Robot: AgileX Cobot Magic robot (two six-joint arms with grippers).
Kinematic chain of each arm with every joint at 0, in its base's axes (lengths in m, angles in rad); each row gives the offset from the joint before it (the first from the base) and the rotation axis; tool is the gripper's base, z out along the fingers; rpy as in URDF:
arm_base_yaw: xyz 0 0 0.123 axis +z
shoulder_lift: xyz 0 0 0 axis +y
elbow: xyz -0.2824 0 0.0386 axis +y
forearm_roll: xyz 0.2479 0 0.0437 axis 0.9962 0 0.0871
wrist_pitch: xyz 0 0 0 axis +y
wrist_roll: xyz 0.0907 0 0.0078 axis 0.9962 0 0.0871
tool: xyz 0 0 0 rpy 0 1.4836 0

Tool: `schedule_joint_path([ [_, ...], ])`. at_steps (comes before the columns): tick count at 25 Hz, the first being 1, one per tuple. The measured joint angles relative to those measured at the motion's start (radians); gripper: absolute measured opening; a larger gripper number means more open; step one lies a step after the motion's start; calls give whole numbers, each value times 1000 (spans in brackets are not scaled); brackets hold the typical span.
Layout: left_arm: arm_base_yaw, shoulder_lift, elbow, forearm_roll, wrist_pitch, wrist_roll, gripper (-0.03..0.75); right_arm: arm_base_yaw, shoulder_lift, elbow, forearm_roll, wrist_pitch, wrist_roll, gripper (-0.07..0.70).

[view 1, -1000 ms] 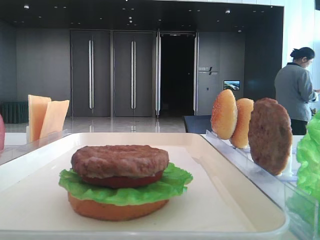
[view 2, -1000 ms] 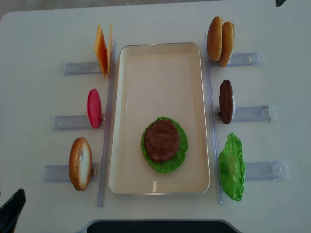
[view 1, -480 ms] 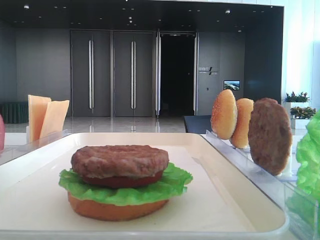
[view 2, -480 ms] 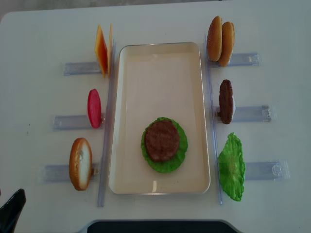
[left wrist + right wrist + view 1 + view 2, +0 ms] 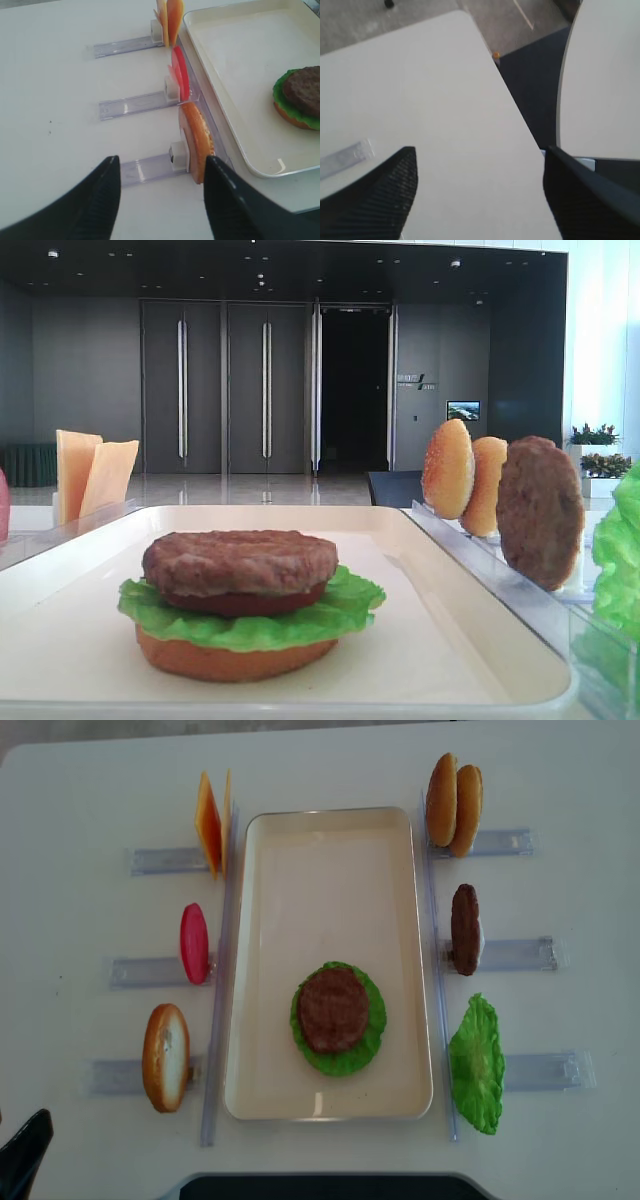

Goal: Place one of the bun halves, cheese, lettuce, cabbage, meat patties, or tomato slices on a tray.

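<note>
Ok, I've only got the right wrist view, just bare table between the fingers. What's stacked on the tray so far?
Observer: On the tray, a bun base, lettuce, a tomato slice and a meat patty on top.
Operator: Any cheese left?
Observer: Yes, cheese slices stand upright in a holder left of the tray.
Operator: And the left hand?
Observer: The left hand is open and empty, with a domed bun standing in its holder just ahead.
</note>
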Motion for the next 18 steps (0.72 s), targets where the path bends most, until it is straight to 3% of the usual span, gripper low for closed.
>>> schedule_joint_path([
  [11,0,0,0,0,0,0,408,142,-449,14,-72,1,0,502],
  [18,0,0,0,0,0,0,408,155,-712,208,-116,-2,0,502],
])
